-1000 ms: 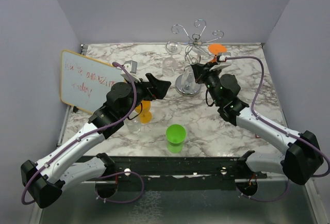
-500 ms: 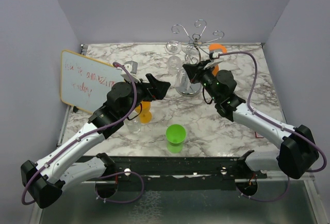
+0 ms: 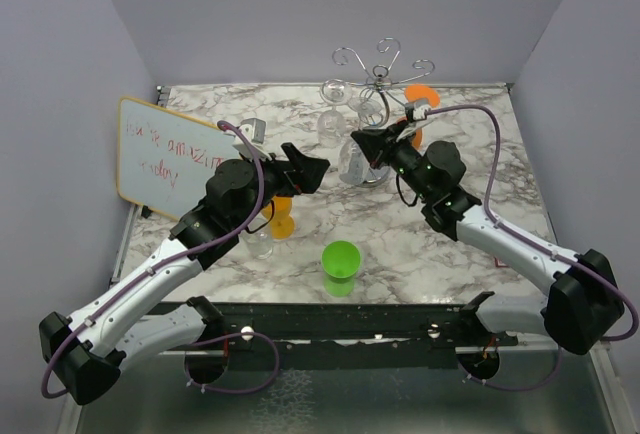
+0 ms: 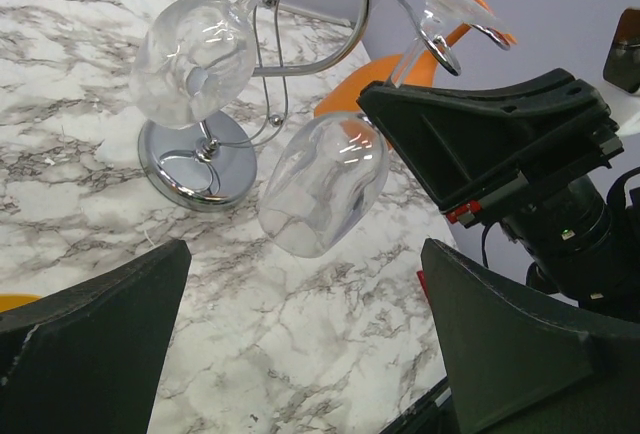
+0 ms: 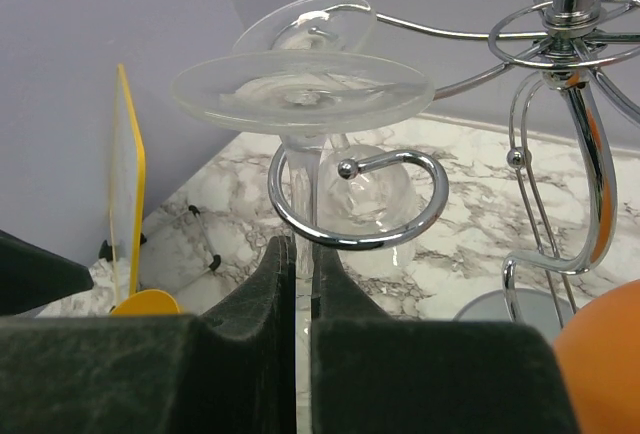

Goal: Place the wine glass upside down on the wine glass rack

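The fingers (image 5: pixel 255 299) of the right gripper (image 5: pixel 300 250) are pressed nearly together and pinch the thin stem of the wine glass (image 5: pixel 303 89), which is turned upside down with its flat round foot on top. In the right wrist view the stem stands at the left edge of one curled arm (image 5: pixel 400 229) of the wine glass rack (image 5: pixel 566 9), with the foot just above this curl. Whether the stem is already inside the loop or only against it, I cannot tell. This view hides the bowl below the fingers. The left wrist view shows the bowl (image 4: pixel 322 186) hanging free and a little tilted above the marble table (image 4: pixel 90 154), near the rack's round mirrored base. A second wine glass (image 4: pixel 190 59) hangs upside down from another arm, on the left of the held one. The top view shows both arms together. There, the left gripper (image 3: pixel 315 172) is to the left of the rack, and its fingers are spread wide with nothing between them. From the rack on the right hangs an orange wine glass. A green cup (image 3: pixel 341 264) stands near the front edge and a whiteboard (image 3: pixel 165 159) leans at the left side.
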Robot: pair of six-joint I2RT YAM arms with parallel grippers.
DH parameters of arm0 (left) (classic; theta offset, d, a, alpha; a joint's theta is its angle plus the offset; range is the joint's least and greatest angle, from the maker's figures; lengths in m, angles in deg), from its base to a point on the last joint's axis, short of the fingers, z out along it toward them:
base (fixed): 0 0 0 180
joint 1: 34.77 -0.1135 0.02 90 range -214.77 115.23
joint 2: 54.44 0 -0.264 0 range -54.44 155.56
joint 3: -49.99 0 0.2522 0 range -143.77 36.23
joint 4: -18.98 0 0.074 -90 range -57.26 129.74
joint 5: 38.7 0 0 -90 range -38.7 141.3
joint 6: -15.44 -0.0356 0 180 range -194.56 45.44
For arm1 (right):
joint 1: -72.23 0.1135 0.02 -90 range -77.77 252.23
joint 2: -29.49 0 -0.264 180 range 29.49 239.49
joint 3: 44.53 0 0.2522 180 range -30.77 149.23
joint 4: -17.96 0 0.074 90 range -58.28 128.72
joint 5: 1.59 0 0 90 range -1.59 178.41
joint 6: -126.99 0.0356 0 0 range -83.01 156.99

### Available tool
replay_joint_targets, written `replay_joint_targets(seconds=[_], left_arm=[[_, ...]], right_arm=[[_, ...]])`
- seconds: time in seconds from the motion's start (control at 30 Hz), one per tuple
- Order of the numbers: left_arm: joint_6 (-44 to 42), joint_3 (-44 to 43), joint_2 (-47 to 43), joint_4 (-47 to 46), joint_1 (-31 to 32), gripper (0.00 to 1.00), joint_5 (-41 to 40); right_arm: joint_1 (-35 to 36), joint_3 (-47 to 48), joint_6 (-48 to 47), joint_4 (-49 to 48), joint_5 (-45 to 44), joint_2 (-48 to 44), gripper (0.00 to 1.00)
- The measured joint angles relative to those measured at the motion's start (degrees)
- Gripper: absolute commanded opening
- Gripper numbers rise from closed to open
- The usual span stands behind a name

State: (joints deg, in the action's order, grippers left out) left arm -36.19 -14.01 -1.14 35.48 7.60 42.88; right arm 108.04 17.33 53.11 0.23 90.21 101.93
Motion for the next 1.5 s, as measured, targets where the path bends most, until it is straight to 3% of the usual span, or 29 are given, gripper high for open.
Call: replay_joint_targets(seconds=[0.67, 1.2, 1.5], left_arm=[[0.31, 0.0, -0.22, 0.0, -0.04, 0.99, 0.0], [0.44, 0.0, -0.22, -0.02, -0.17, 0.99, 0.0], [0.42, 0.0, -0.26, 0.0, -0.31, 0.99, 0.02]], right_arm=[[-0.04, -5.49, -2.67, -2.34, 0.0, -4.7, 0.01], [-0.02, -6.29, -2.01, -2.86, -7.67, -4.85, 0.01], [-0.02, -6.29, -2.29, -3.17, -7.85, -3.48, 0.21]])
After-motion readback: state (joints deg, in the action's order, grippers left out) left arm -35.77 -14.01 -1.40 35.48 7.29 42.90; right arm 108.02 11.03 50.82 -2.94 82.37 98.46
